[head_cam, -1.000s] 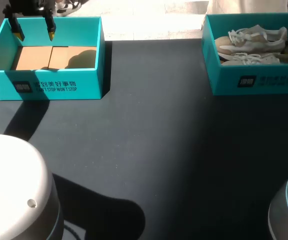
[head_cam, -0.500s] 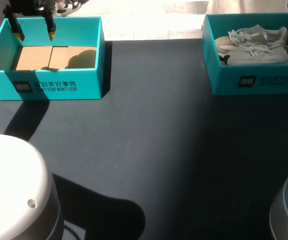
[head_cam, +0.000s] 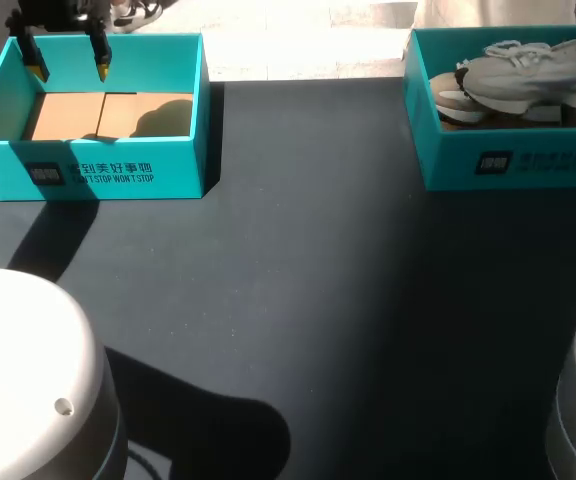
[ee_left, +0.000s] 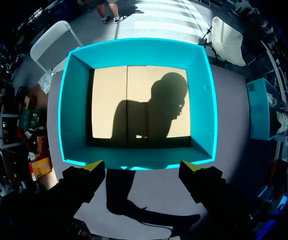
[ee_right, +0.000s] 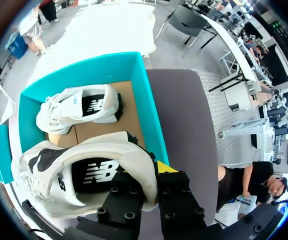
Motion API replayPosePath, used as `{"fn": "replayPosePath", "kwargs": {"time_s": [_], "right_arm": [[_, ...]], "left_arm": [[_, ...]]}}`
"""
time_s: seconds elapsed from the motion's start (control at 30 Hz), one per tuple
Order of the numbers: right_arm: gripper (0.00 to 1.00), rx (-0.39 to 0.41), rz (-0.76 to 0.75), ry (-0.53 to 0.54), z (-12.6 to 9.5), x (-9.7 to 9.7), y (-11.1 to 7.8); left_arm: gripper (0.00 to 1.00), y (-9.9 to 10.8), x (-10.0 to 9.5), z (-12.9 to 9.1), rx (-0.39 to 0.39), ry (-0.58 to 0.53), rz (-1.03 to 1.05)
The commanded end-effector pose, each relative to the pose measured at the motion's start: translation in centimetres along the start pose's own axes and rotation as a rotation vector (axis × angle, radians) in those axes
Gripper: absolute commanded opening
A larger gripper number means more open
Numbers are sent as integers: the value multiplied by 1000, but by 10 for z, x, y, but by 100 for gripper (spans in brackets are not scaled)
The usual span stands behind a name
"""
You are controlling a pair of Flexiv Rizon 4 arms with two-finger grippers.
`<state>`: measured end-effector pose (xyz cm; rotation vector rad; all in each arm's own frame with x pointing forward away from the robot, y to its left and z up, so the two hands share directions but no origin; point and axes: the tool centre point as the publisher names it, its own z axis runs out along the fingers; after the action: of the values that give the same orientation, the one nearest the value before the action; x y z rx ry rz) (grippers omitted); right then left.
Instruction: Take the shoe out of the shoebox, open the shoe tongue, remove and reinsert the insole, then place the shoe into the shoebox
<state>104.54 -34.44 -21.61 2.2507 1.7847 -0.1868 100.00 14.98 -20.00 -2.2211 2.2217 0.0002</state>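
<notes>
Where jaws pinch shoe [ee_right: 134,160], shoebox [ee_right: 151,115] partly hidden

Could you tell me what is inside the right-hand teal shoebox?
One white lace-up sneaker lies on the teal shoebox's brown cardboard floor. The right gripper holds a second white sneaker above, hiding the floor beneath.

Teal shoebox [head_cam: 450,165], off-white shoe [head_cam: 528,75]

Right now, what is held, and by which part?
The right gripper holds a white laced sneaker by its heel rim; the left gripper holds nothing.
</notes>
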Motion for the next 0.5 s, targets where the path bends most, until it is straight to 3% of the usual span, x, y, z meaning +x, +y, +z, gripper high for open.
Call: {"fn": "replayPosePath", "kwargs": {"time_s": [0.03,0.2,0.23,0.5], "right_arm": [[0,23,8,-25,-41,5,-1],[0,39,49,-34,-55,10,-6],[0,11,80,-42,-57,10,-6],[0,11,80,-42,-57,10,-6]], "left_arm": [[100,0,0,0,0,0,0],[100,0,0,0,0,0,0],[100,0,0,0,0,0,0],[100,0,0,0,0,0,0]]}}
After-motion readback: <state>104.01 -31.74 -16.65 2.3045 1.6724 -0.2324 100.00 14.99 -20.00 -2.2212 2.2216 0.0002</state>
